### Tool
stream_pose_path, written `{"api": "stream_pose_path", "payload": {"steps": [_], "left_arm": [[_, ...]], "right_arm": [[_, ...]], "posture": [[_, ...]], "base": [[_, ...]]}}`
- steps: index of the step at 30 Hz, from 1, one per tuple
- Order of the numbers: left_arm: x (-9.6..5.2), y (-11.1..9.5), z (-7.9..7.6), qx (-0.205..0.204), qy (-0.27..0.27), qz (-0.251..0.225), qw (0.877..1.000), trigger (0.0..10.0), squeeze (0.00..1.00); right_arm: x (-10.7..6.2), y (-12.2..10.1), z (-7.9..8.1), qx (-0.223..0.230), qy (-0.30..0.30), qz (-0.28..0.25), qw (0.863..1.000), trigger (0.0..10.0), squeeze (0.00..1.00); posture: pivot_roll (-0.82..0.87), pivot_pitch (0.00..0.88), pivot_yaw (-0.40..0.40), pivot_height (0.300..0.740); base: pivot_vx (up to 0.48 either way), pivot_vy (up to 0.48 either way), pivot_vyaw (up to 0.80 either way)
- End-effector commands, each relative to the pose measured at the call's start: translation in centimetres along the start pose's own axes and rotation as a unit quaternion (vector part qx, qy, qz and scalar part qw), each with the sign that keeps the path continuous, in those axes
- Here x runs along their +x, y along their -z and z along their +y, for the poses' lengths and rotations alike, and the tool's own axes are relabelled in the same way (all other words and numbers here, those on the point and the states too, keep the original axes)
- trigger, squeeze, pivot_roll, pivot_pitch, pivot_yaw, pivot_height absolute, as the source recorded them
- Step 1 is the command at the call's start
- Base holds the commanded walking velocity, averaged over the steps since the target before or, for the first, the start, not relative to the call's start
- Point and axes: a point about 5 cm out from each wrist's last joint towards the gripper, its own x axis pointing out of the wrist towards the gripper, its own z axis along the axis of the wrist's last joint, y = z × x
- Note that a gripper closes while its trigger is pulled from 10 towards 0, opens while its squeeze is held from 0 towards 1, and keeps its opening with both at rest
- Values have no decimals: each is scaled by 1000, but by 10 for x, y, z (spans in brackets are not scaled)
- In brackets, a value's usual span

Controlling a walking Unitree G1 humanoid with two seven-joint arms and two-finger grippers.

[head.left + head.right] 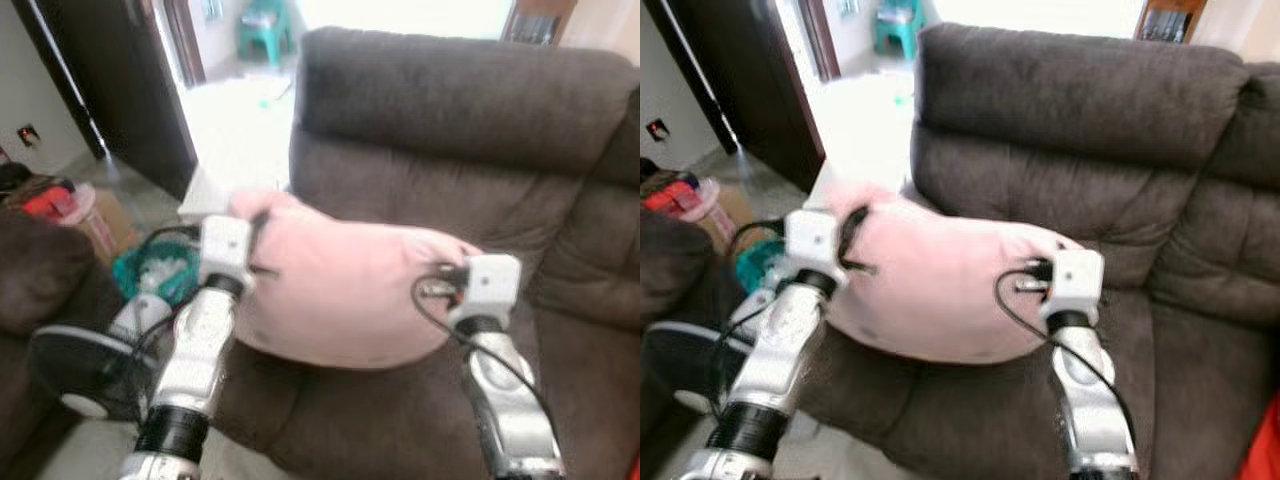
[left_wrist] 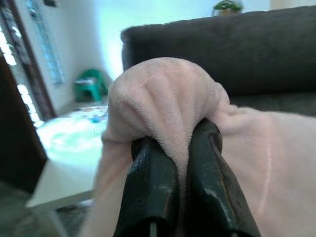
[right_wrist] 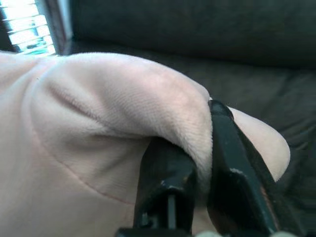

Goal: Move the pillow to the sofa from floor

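Pillow (image 1: 340, 290) hangs stretched crosswise between my left fingers (image 2: 148, 182) and right fingers (image 3: 168, 182), each pair clamped on an end, just above the sofa (image 1: 470, 110) seat ahead.

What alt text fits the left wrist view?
Left gripper pinches a bunched corner of the pink pillow between its two black fingers. Behind is the dark brown sofa; off to one side, a bright doorway and a green chair.
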Motion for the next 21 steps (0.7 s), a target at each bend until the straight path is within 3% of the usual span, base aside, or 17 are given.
{"api": "stream_pose_path", "payload": {"steps": [1, 4, 6, 9, 21], "left_arm": [[0, -6, 2, -11, 9, -11, 1000, 10000, 0], [0, -5, 2, -34, 16, -3, 999, 10000, 0], [-1, 4, -3, -44, 63, 31, 997, 10000, 0], [-4, 10, -3, -12, 87, 43, 995, 10000, 0], [-5, 13, 0, -17, 85, 48, 995, 10000, 0]], "right_arm": [[3, -19, 13, 8, -21, -43, 999, 10000, 0], [4, -19, 12, -3, -21, -41, 999, 10000, 0], [9, -16, 9, -24, -15, -25, 999, 10000, 0], [14, -19, 8, -32, -14, -31, 999, 10000, 0], [17, -22, 6, -36, -11, -33, 999, 10000, 0]], "posture": [[37, 13, -2, 740], [40, 13, -3, 740], [36, 12, -1, 740], [36, 12, -1, 740], [29, 11, 1, 740]], "base": [[0, 0, 0], [0, 0, 0], [0, 0, 0], [0, 0, 0], [0, 0, 0]]}}
